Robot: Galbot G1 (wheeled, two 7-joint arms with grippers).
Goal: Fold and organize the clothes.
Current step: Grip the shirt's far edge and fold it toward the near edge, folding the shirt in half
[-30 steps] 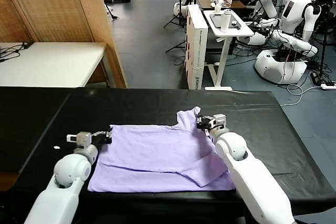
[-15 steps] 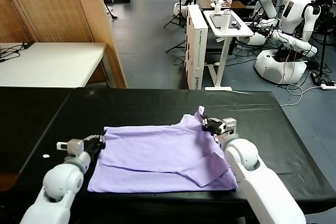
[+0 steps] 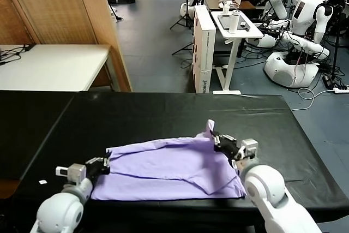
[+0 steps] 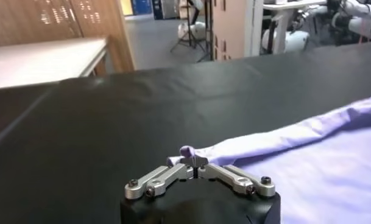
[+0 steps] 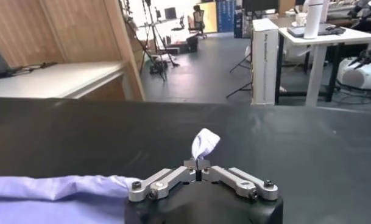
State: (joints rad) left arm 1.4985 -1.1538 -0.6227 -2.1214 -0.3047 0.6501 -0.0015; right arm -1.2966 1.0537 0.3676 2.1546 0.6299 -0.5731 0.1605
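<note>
Lavender T-shirt [image 3: 169,170] lies on my black tabletop [image 3: 163,110] in the head view, far edge raised. Left end effector [image 4: 194,161] pinches one corner closed; right end effector [image 5: 199,163] clamps the other. I'd draw both evenly toward me, keeping tension.

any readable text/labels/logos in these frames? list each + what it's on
None legible.
White upright box beyond the black table: dark vertical lettering low on its side, too small to read.
T-shirt: no print showing.
</note>
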